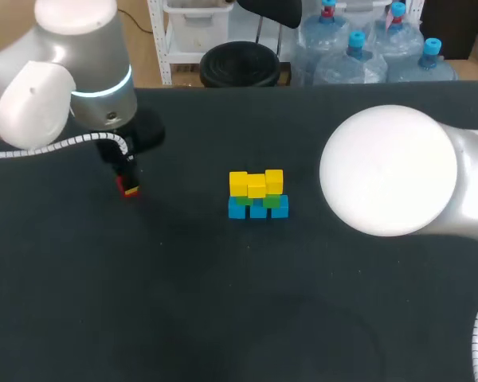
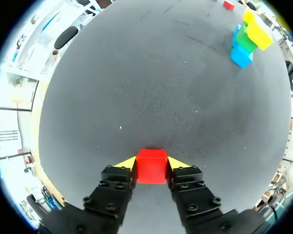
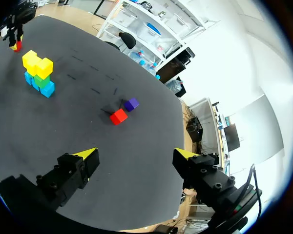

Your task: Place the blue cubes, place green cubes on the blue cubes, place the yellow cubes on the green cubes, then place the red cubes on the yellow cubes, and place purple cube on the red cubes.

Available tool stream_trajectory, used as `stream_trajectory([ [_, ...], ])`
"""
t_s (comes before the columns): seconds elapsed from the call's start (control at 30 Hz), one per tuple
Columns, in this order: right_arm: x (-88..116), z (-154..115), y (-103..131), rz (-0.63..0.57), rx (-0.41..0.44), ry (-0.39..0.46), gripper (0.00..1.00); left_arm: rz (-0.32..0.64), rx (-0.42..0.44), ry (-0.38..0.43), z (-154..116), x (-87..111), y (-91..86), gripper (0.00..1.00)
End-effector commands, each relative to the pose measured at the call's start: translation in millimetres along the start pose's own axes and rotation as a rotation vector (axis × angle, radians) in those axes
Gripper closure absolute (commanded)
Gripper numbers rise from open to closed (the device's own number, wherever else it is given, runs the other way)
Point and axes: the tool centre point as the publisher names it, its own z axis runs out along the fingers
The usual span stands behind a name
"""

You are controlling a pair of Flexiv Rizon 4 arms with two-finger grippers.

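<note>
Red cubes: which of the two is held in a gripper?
The red cube clamped in the left gripper. The other red cube lies free on the table beside the purple cube, with no gripper touching it.

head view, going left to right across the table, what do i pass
red cube held in the left gripper fingers → stack of blue, green and yellow cubes → right arm

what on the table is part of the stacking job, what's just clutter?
Job: small blue cubes; small green cubes on them; small yellow cubes on top; small red cube in left pincer; second red cube; small purple cube.
Clutter: none I can see on the dark table.
</note>
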Motion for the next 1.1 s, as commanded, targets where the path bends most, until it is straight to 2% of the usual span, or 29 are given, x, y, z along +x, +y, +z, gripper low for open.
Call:
stream_trajectory([
  [0.03,1,1,-1,0.001,-0.002,-0.004,0.00,0.046,-0.012,-0.011,-21,2.2,-6.9,1.00],
  [0.33,1,1,-1,0.001,-0.002,-0.004,0.00,0.209,-0.039,-0.075,-86,-8.9,-19.9,1.00],
  [0.47,1,1,-1,0.001,-0.002,-0.004,0.00,0.252,-0.039,-0.079,-113,-15.1,-29.9,1.00],
  [0.6,1,1,-1,0.001,-0.002,-0.004,0.00,0.304,-0.048,-0.104,-131,-23.8,-37.4,1.00],
  [0.8,1,1,-1,0.001,-0.002,-0.004,0.00,0.342,-0.063,-0.121,-132,-41.9,-41.6,1.00],
  [1.1,1,1,-1,0.001,-0.002,-0.004,0.00,0.415,-0.066,-0.153,-141,-74.4,-60.3,1.00],
])
